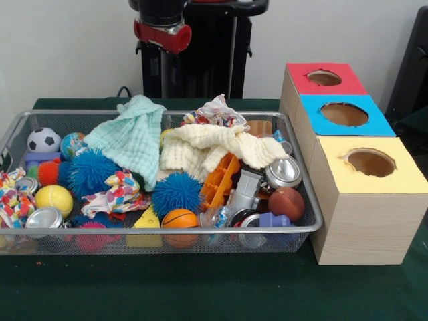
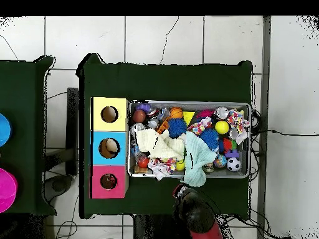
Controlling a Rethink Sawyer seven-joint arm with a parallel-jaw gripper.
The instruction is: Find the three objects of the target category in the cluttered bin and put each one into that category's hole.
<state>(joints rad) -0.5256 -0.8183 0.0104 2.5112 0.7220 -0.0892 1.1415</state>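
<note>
Behind the bare strip of green table [image 1: 200, 287] nearest the front camera, the wire-mesh bin [image 1: 160, 234] rests on it, packed with clutter. Along its near rim lie a small basketball [image 1: 180, 219], a yellow ball [image 1: 53, 198] and a silver can [image 1: 43, 217]. Mid-bin sit blue puffer balls [image 1: 176, 192], with a mint cloth [image 1: 134, 137] and a cream cloth [image 1: 214, 148] draped behind them (no plush animal can be made out). Just beside the bin stands the wood box [image 1: 361, 227]; its red-surround hole [image 1: 324, 77] is the farthest opening. Beyond the bin, the arm [image 1: 162, 30] is drawn back; gripper state cannot be determined.
</note>
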